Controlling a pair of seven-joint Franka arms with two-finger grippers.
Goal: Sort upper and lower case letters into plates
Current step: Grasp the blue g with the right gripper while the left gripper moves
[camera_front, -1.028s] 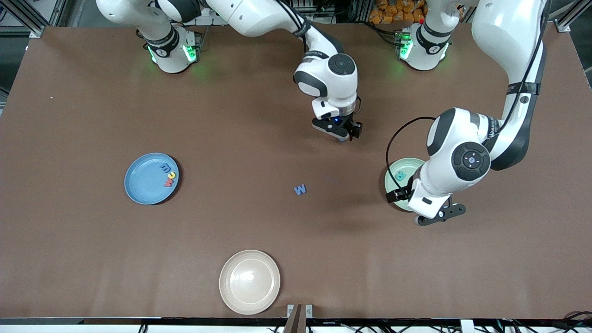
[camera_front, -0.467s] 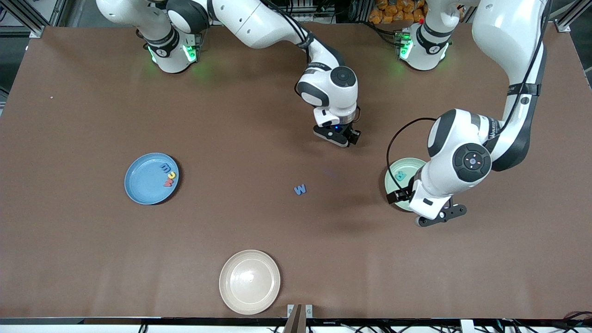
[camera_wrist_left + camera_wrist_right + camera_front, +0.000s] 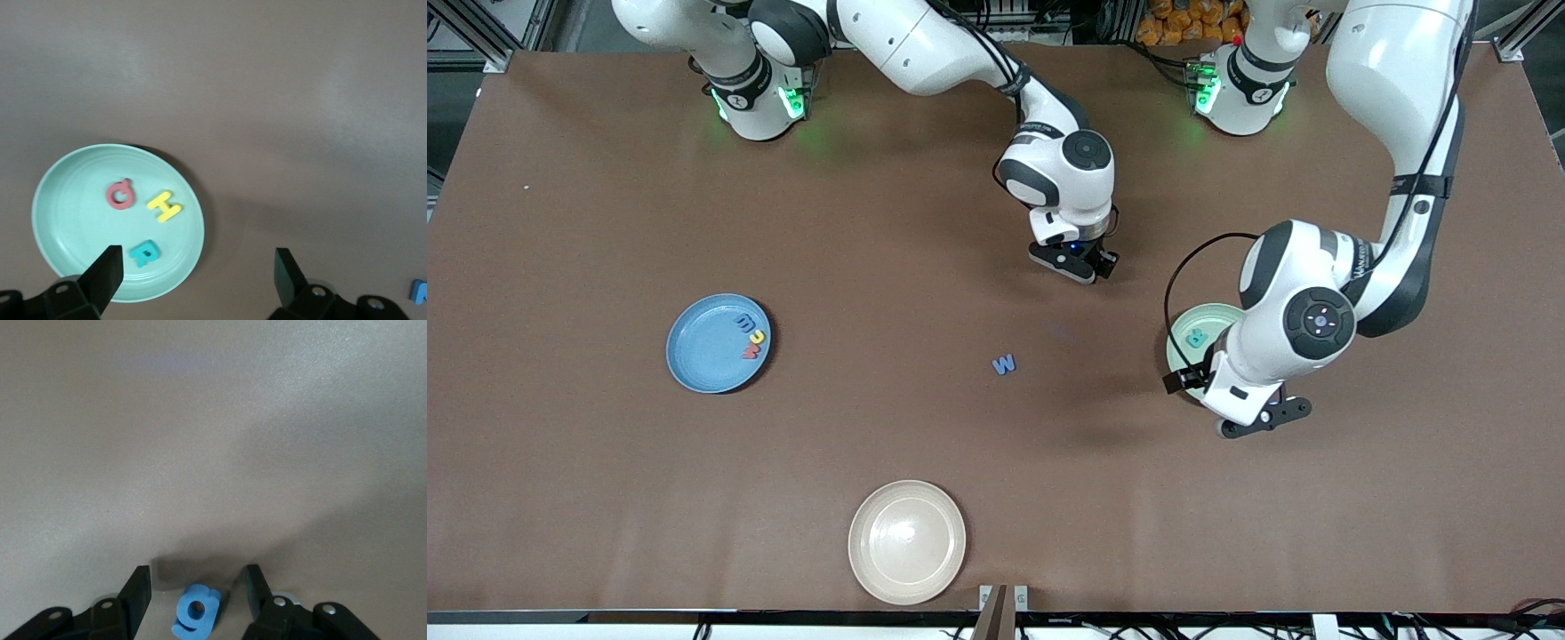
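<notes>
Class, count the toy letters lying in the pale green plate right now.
3: in the pale green plate lie a red Q, a yellow H and a teal R. In the front view the left arm covers part of the plate, but the left wrist view shows nearly all of it.

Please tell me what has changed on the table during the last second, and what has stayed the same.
The right gripper sank toward the table and now stands open around the blue g. The left gripper, open over the table beside the pale green plate, shifted a little toward the table's middle. The blue W, both plates with their letters and the cream plate stayed put.
</notes>
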